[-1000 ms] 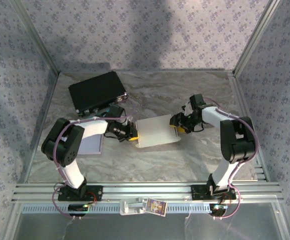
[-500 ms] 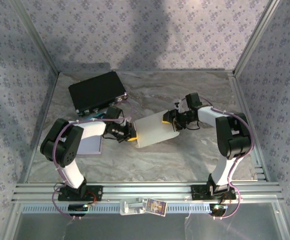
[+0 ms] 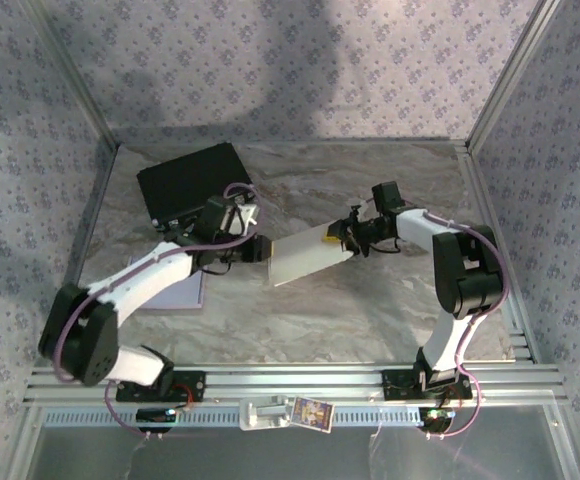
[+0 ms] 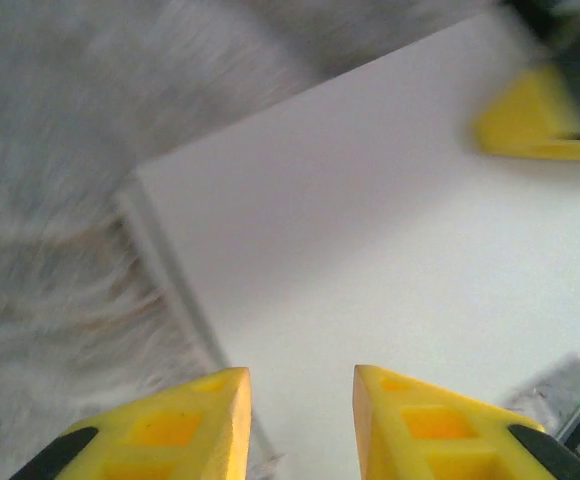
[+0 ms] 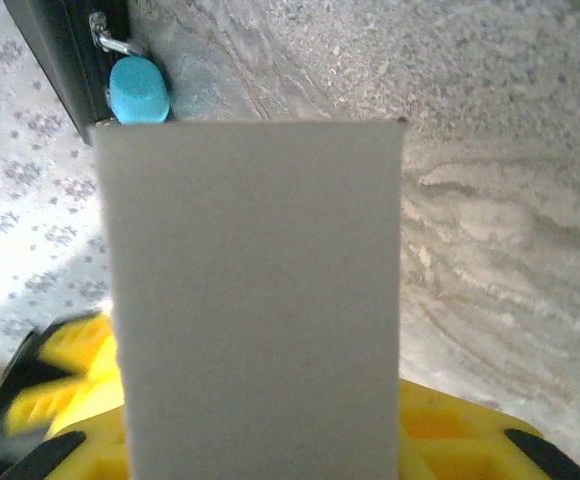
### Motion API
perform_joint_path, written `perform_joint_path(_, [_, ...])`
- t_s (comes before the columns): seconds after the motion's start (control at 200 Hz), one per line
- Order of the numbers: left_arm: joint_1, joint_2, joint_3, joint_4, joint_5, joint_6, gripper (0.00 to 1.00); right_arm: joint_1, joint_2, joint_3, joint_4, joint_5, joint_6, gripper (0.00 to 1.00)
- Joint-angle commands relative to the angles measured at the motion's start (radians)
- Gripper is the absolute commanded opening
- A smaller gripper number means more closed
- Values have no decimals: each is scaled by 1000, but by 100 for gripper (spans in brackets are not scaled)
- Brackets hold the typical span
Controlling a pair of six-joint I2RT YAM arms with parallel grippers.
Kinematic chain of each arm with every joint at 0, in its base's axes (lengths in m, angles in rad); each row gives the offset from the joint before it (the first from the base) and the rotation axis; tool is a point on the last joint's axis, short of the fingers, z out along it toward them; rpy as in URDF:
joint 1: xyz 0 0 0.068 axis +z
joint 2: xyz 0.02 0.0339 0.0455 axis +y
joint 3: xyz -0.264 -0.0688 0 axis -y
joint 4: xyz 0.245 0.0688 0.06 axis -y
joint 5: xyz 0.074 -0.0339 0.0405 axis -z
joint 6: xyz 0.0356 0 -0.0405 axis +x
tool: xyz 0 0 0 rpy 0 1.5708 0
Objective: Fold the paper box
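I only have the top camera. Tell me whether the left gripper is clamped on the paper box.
Observer: No. On its wrist camera the left gripper has its fingers apart, with a clear gap between them over the paper box.
Operator: Now report the right side.
Observer: On the right wrist camera a flat panel of the box covers the middle of the right gripper, with yellow fingers showing on either side. I cannot tell whether it is pinching.
Operator: Name anything by the black case.
Observer: A long blue object lies along the front edge of the black case, under a metal latch.
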Motion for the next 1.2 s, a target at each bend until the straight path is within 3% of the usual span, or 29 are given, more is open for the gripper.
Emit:
perform_joint_path(0.0, [-92,-59,60,-99,-70,355,34,-18,4,37,-164,-23,108,32])
perform_joint_path(0.19, [-205,-38,145,-266,-127,679,40,-30,46,112,-360,-78,136,30])
perform_joint_path(0.365, [-300,13,208,-332,-258,839,43,-39,43,115,-417,-95,191,29])
perform_joint_path(0.65, [-353,78,227,-318,-293,907,48,-53,50,94,-441,-128,265,29])
perform_joint_path(0.75, [-359,108,227,-298,-342,913,56,-53,53,82,-456,-144,268,27])
perform_joint_path(1.194, [-371,200,254,-250,-431,982,55,-59,55,27,-528,-193,260,30])
